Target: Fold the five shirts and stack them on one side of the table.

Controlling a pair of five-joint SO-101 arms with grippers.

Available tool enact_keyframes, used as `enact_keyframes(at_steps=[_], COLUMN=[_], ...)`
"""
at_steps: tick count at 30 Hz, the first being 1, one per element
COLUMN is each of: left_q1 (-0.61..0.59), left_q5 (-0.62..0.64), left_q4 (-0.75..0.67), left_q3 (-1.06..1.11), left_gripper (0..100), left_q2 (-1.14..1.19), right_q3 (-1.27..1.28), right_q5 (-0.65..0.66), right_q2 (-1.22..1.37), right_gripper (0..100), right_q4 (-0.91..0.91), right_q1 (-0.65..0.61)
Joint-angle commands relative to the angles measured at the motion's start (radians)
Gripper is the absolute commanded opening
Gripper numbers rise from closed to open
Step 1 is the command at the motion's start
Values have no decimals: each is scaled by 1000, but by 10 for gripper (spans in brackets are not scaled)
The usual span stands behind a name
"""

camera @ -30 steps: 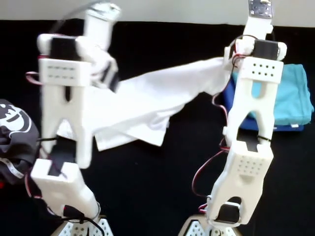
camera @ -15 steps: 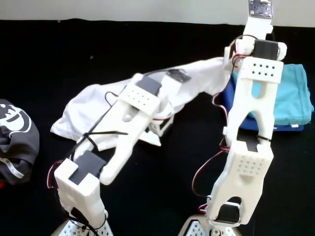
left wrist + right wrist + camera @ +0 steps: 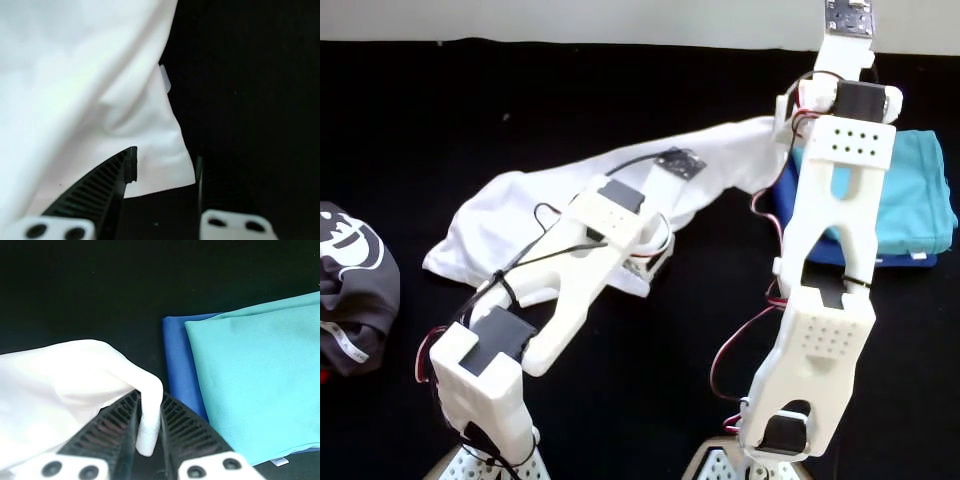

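Item: white shirt [image 3: 520, 205], mid-desk, stretched from left-centre to far right.

Change: one second ago its left end lay under the upright left arm. That end still lies on the desk [image 3: 620, 90], and the arm has dropped low over the near hem. Judged: shirt laid out, fold grasp pending.

Left gripper [image 3: 165, 167]: fingers open, straddling the hem corner, which shows just below the gripper in the high view.

Right gripper [image 3: 150, 412]: fingers closed on the shirt's far-right end, best seen in its wrist view.

Stack, right: turquoise shirt [image 3: 920, 200] on blue shirt [image 3: 180, 365].

Left edge: dark shirt [image 3: 350, 270], unfolded.
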Motion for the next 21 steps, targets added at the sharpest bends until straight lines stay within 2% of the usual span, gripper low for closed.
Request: enact_keyframes(at_steps=[1, 10, 13, 14, 21], left_q1=[-1, -35, -62, -74, -174], left_q5=[6, 5, 5, 5, 5], left_q4=[-78, -106, -74, -49, 229], left_q3=[33, -24, -65, -82, -222], left_gripper=[204, 188, 62, 6, 9], left_q2=[-48, 93, 64, 50, -101], right_q3=[-2, -2, -2, -4, -82], right_q5=[-9, -11, -11, -11, -12], right_q2=[-7, -10, -12, -12, -13], right_gripper=[5, 5, 5, 5, 5], right_q4=[-1, 19, 51, 61, 140], right_q1=[-8, -4, -2, -2, -2])
